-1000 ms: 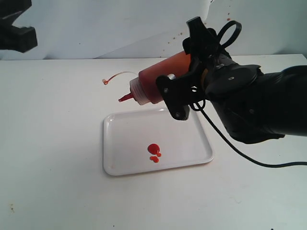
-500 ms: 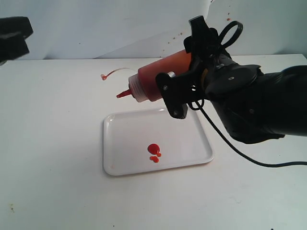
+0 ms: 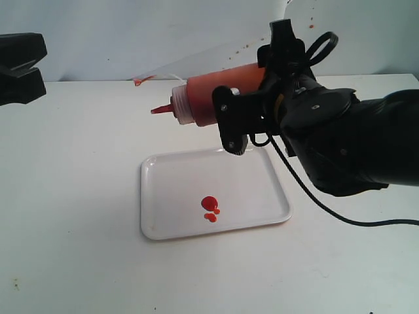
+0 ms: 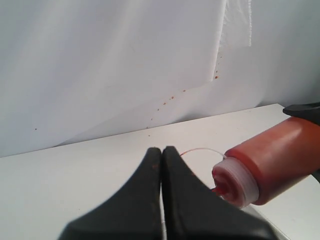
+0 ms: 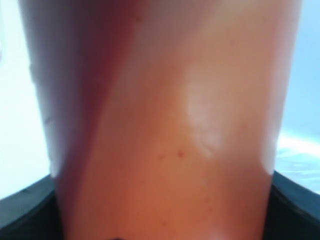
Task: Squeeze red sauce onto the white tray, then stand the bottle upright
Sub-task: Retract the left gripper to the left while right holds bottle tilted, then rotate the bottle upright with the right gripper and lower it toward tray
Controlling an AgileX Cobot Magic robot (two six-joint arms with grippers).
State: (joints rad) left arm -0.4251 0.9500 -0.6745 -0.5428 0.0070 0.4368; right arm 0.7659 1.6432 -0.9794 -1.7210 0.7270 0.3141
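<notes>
Gripping translucent orange-red squeeze bottle [image 3: 208, 99] sideways in right gripper [image 3: 254, 88], twelve o'clock of glossy white tray [image 3: 170, 196]; red sauce blobs [image 3: 209, 204] squeezed, uprighting pending.

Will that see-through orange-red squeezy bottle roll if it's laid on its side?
Probably yes: the translucent orange-red plastic squeeze bottle is a round cylinder, so it would likely roll. Its soft-looking walls probably dent when squeezed. Its pointed red nozzle might curve the roll.
</notes>
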